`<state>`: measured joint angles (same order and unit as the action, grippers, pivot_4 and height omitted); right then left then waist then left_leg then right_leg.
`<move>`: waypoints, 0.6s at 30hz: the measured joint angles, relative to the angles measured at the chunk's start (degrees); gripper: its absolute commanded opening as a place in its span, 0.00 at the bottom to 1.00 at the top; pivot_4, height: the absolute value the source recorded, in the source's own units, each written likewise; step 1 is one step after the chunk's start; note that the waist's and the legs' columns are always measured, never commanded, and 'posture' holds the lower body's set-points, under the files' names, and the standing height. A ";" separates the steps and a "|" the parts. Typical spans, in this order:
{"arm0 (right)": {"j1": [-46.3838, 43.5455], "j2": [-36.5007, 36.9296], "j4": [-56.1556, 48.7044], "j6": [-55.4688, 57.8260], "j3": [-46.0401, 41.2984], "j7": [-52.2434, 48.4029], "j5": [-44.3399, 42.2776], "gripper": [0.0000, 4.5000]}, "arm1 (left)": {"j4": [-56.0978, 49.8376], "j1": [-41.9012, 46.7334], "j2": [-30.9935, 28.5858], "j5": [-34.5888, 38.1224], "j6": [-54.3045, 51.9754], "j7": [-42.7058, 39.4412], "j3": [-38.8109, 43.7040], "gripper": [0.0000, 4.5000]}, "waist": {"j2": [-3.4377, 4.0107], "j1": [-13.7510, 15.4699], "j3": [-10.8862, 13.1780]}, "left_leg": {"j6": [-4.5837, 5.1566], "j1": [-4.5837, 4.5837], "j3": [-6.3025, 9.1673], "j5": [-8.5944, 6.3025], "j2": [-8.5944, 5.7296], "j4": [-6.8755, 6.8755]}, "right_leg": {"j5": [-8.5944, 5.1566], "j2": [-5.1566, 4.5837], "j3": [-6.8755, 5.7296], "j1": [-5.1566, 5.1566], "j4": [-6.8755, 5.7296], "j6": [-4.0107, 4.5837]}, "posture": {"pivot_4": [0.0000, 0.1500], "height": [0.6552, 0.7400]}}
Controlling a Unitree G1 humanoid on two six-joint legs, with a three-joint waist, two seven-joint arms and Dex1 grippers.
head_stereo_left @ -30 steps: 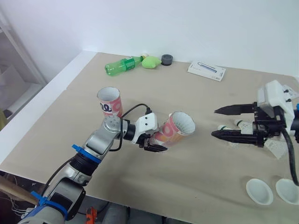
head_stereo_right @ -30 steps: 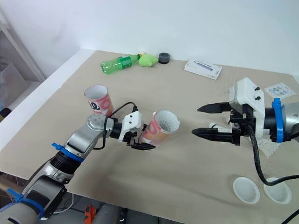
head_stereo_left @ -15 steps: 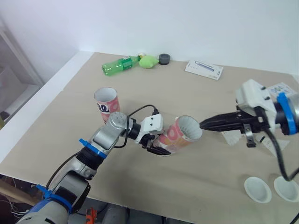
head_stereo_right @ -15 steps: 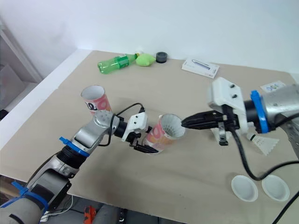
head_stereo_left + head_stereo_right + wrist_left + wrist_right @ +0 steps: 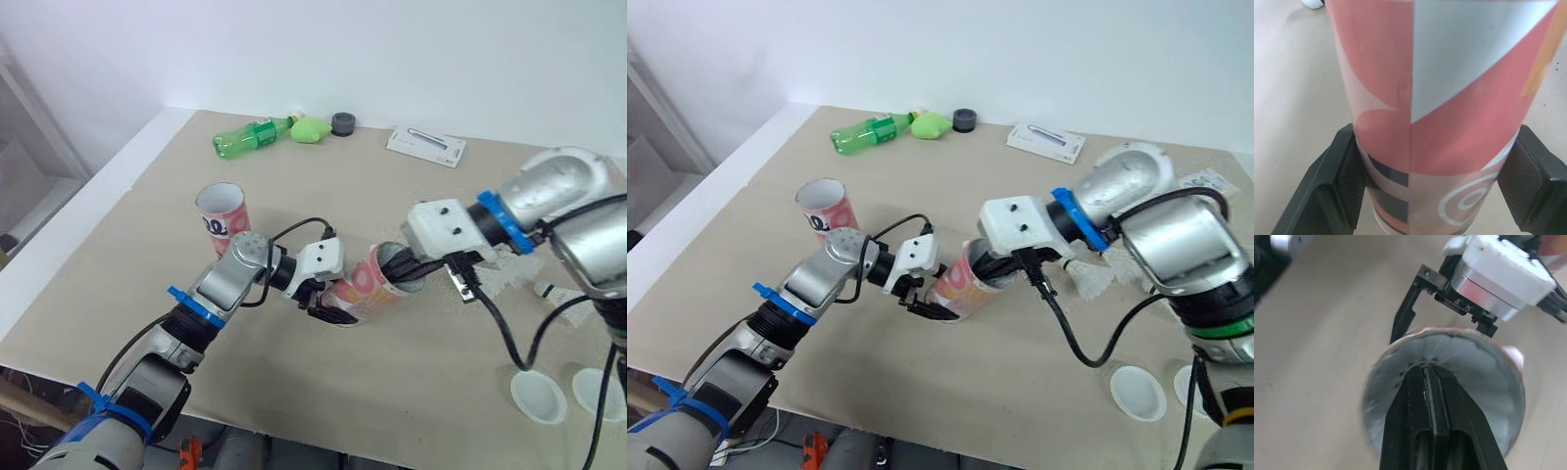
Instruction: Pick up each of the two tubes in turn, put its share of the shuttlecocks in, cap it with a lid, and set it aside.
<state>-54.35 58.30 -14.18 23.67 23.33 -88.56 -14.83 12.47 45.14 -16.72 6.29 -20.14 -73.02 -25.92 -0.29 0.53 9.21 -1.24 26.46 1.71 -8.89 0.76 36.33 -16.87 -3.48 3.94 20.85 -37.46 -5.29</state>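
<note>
Loading step in hand. Left gripper (image 5: 331,302) fingers pinch the tilted tube (image 5: 370,279) at mid-desk. Right gripper (image 5: 1429,382) fingers, pressed together, sit inside its mouth against a shuttlecock (image 5: 1471,357). Next move, by judgement: push straight in to press the shuttlecocks down, without dragging feathers.

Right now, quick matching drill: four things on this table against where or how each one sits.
1. right-hand tube
2. left-hand tube
3. green bottle
4. white lids

A. lying on its side at the far edge of the table
B. standing upright, uncapped
C. flat near the front right edge
D. tilted in the left gripper, with the right gripper in its mouth

Pairs: 1-D, 2-B, 3-A, 4-C
</note>
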 measured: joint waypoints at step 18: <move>-2.18 -4.86 3.97 0.40 0.92 -1.26 3.54 0.01 | 0.02 -0.01 0.13 -0.12 -0.95 0.49 0.50 0.74 | 0.00 0.03 0.01 | -0.18 0.00 0.06 0.21 -0.02 0.04 | -0.06 0.01 0.01 0.05 -0.66 0.11 | 1.00 0.87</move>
<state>-56.52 53.44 -10.21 24.08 24.25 -89.82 -11.29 12.49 45.13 -16.59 6.18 -21.08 -72.53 -25.43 -0.29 0.56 9.22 -1.42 26.46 1.77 -8.68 0.74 36.36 -16.92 -3.47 3.94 20.90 -38.12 -5.19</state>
